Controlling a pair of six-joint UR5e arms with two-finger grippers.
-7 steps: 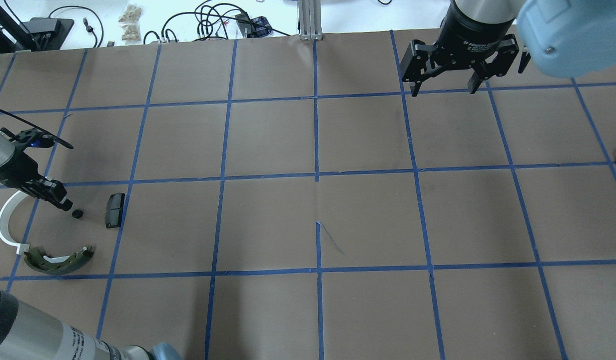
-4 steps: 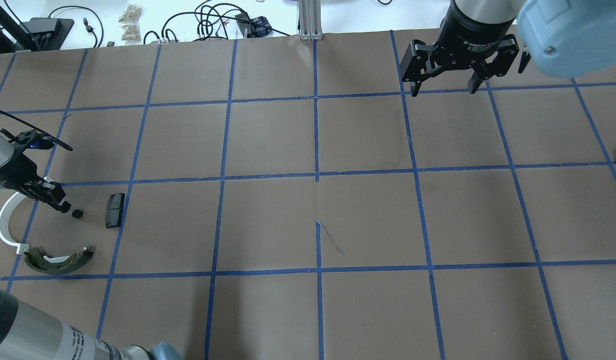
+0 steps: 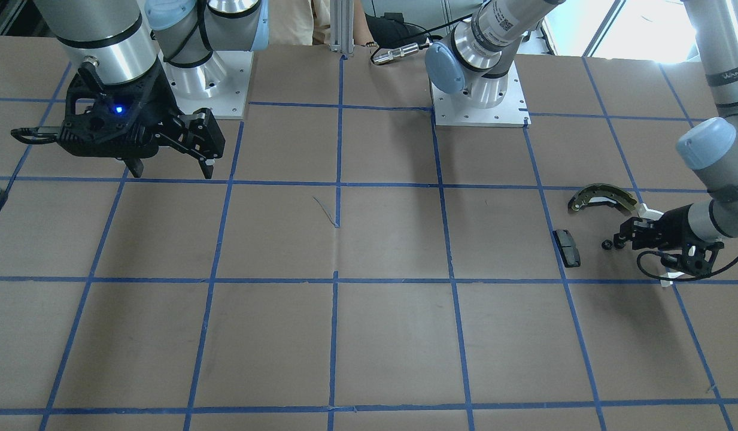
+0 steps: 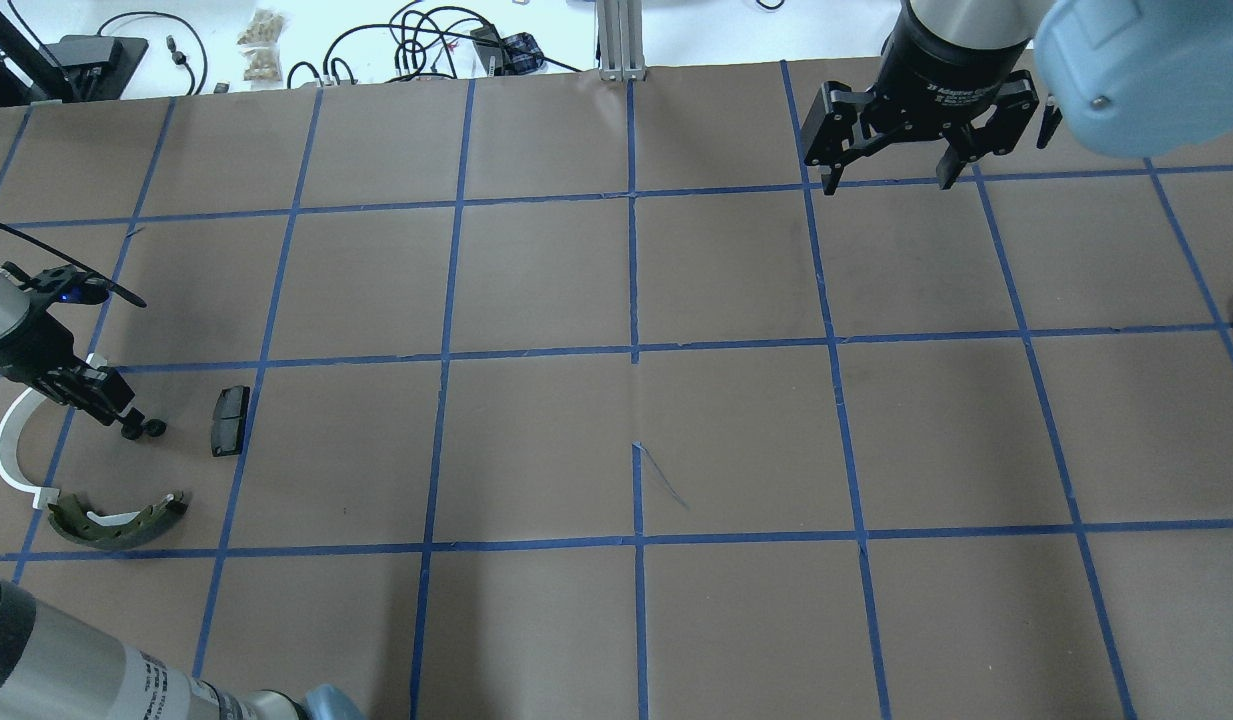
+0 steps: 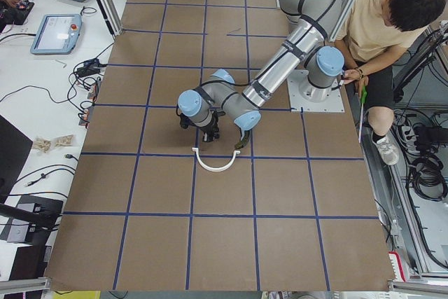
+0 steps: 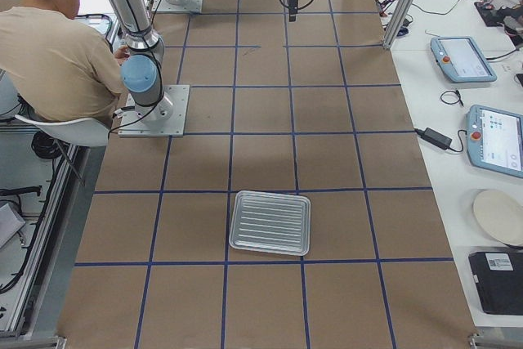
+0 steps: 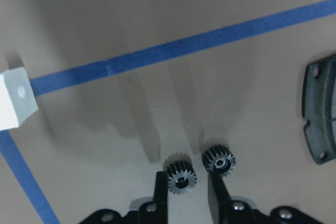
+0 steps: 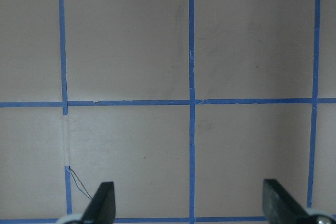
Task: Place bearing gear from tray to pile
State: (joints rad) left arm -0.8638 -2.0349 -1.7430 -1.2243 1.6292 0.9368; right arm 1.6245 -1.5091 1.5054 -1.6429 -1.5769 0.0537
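In the left wrist view a small black toothed bearing gear [image 7: 181,176] sits between the two fingers of my left gripper [image 7: 185,184], which is opening around it just above the paper. A second gear [image 7: 219,161] lies loose right beside it. From overhead, the left gripper [image 4: 129,428] is inside the pile, between the white plastic arc [image 4: 6,450] and the dark pad [image 4: 229,420], with the olive brake shoe [image 4: 116,520] nearer the robot. My right gripper [image 4: 884,172] hangs open and empty at the far right. The tray [image 6: 270,222] shows no parts in it.
Brown paper with a blue tape grid covers the table [image 4: 636,440]. Cables and small devices lie beyond the far edge [image 4: 416,45]. A seated operator [image 5: 392,19] is beside the robot bases. Tablets and a plate sit on the side bench [image 6: 490,136].
My left gripper has shifted slightly toward the loose gear on the paper, so its tip now sits right beside it. The right arm has not moved.
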